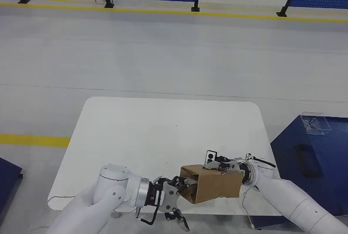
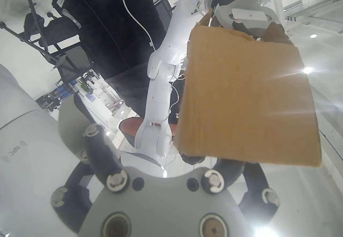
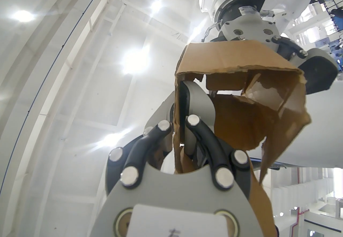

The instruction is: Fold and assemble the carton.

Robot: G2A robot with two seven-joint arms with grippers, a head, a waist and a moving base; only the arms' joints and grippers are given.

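1. Carton (image 1: 213, 183) of brown cardboard is on its side in the lower middle of the top view, over the near edge of the white table (image 1: 162, 128). The right gripper holds it up off the tabletop.
2. One broad flat wall faces up, and an open end points toward the lower left of the frame.
3. From the lower right of the top view comes the right gripper (image 3: 179, 117), clenched on the carton. In the right wrist view one grey finger (image 3: 197, 104) lies inside the box against a side wall, and the other presses the same wall from outside.
4. At that gripped end the flaps (image 3: 270, 131) hang loose and bent, with ragged edges, and are not folded shut.
5. From the lower left of the top view comes the left gripper (image 1: 182, 203), at the carton's open end. Its jaws are spread wide and grasp nothing.
6. In the left wrist view one finger (image 2: 231, 172) reaches inside the carton's open end, hidden behind the cardboard, while the other grey finger (image 2: 77, 120) stands well apart from it.
7. At the right edge of the top view a blue cabinet (image 1: 314, 167) stands beside the table, and a yellow line (image 1: 27, 140) runs across the floor at the left edge.
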